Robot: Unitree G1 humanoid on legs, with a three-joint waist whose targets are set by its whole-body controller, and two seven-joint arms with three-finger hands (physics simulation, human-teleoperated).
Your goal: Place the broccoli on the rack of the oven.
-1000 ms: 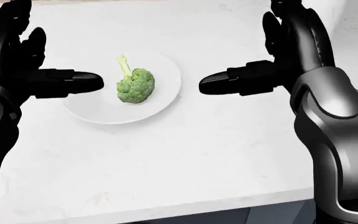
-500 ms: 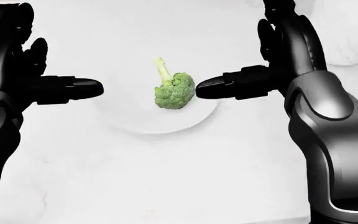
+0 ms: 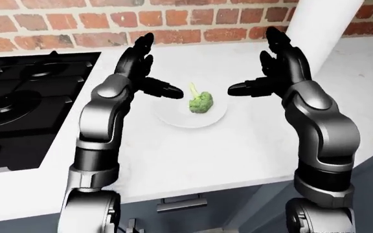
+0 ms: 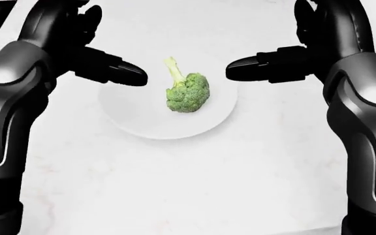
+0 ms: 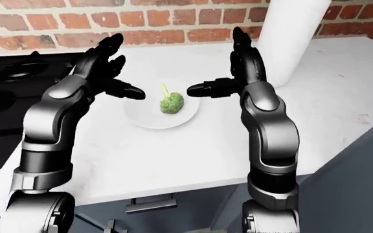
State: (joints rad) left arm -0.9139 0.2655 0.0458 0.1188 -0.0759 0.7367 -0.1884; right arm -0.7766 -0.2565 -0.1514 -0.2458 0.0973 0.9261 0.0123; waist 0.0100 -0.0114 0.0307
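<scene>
The setting is a home kitchen. A white marble-look countertop (image 3: pixel 193 150) runs along a red brick wall (image 3: pixel 63 22). A black gas hob with cast pan supports (image 3: pixel 18 97) is set into the counter at the left-eye view's left. Dark grey cabinet fronts (image 5: pixel 361 184) sit below the worktop.

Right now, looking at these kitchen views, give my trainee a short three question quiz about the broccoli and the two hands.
1. True or false: the broccoli lies on a white plate.
2. Which touches the broccoli: A left hand, B right hand, C neither?
3. Fill in: in the left-eye view, the black ____ sits at the counter's left.

Key: 1 true. 2 C, both hands open, flanking it. 3 stove.
</scene>
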